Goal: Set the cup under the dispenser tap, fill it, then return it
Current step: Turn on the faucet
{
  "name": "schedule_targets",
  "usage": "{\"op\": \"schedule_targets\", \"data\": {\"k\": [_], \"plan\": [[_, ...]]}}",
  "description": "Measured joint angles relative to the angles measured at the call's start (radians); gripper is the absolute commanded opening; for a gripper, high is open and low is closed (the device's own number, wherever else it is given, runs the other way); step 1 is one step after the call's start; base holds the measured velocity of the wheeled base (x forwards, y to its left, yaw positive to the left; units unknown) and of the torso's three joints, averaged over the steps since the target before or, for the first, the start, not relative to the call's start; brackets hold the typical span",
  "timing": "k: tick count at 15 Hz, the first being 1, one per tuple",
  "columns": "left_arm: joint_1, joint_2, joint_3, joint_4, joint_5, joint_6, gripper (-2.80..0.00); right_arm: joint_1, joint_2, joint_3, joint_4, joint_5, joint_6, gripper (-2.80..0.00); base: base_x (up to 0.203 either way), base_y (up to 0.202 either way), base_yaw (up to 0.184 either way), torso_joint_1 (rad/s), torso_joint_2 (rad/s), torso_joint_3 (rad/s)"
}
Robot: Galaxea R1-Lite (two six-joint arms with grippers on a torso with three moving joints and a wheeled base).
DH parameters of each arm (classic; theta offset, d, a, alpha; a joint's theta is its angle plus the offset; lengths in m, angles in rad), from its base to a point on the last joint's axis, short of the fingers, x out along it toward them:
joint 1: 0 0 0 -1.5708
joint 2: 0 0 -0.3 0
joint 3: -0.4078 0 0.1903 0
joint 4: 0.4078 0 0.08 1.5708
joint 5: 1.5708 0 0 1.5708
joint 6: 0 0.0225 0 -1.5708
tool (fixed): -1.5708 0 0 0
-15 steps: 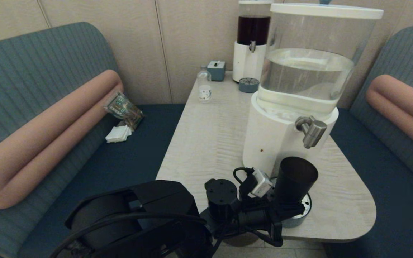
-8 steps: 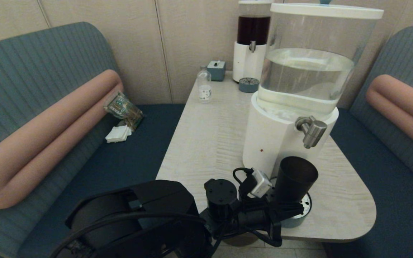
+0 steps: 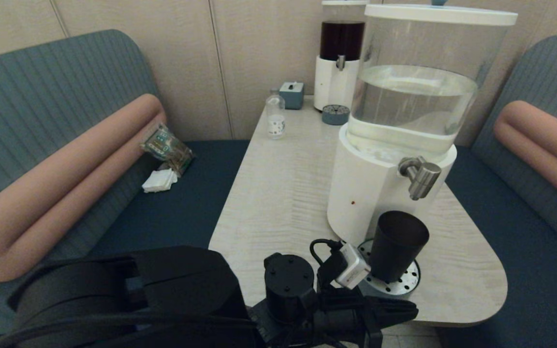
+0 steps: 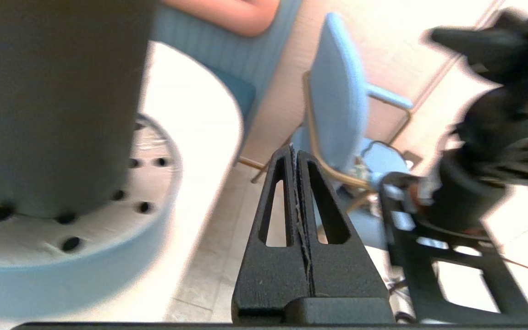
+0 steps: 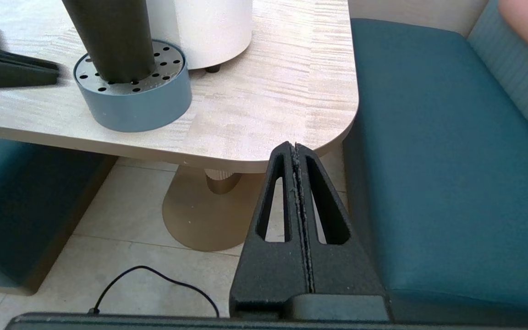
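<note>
My left gripper [image 3: 411, 309] sat pinched shut and empty at lower centre; the cup [image 3: 397, 245] looked light, slick, best gripped mid-wall.

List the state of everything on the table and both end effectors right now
cup: upright on the drip tray, nothing gripping it
drip tray: flat below the dispenser tap
dispenser tap: no water running
water tank: partly full, lid on
left end effector: shut, empty
right end effector: shut, empty
</note>
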Motion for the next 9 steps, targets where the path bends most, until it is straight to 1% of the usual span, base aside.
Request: {"op": "schedule_targets", "data": {"k": [2, 4, 5, 7, 9], "plan": [[-0.011, -0.094, 0.105, 0.000, 0.021, -0.009, -2.80, 0.000, 0.000, 0.000, 0.000, 0.000, 0.000, -2.80, 0.000, 0.000, 0.000, 0.000, 0.00, 0.000], [-0.016, -0.205, 0.214, 0.000, 0.088, -0.031, -2.80, 0.000, 0.000, 0.000, 0.000, 0.000, 0.000, -2.80, 0.000, 0.000, 0.000, 0.000, 0.00, 0.000], [-0.015, -0.258, 0.255, 0.000, 0.130, -0.048, -2.80, 0.000, 0.000, 0.000, 0.000, 0.000, 0.000, -2.80, 0.000, 0.000, 0.000, 0.000, 0.00, 0.000], [0.006, -0.375, 0.326, 0.000, 0.235, -0.087, -2.80, 0.000, 0.000, 0.000, 0.000, 0.000, 0.000, -2.80, 0.000, 0.000, 0.000, 0.000, 0.00, 0.000], [0.057, -0.486, 0.364, 0.000, 0.353, -0.132, -2.80, 0.000, 0.000, 0.000, 0.000, 0.000, 0.000, -2.80, 0.000, 0.000, 0.000, 0.000, 0.00, 0.000]]}}
